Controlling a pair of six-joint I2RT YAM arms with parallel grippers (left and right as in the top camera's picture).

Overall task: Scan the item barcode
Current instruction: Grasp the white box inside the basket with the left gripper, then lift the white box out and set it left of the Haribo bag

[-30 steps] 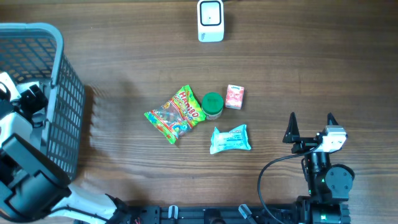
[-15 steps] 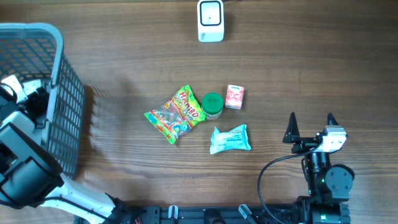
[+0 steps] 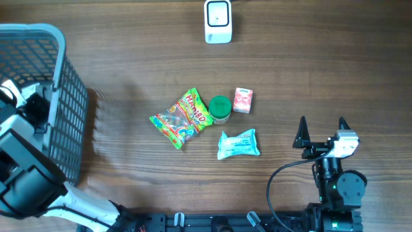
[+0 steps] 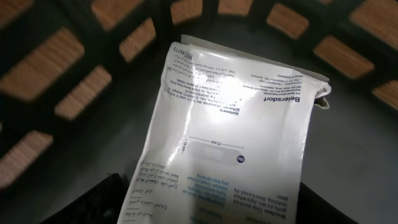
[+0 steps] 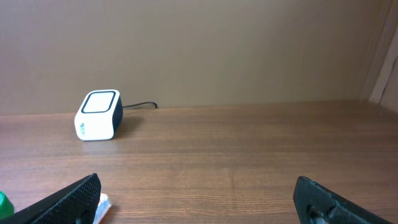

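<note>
- Box (image 4: 230, 143) between the left fingers (image 4: 102, 202): smooth, glossy white card with fine print, catching glare.
- Basket (image 4: 367, 149) beneath it: matt dark plastic lattice.
- Table (image 5: 249, 155) ahead of the right fingers (image 5: 78, 196): brown wood grain, satin sheen.
- Scanner (image 5: 98, 115) beyond the right fingers: smooth white plastic.

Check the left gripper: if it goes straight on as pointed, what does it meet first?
The white box lying in the basket, centred ahead of the left gripper. It looks close, but depth is unclear from the wrist view.
</note>
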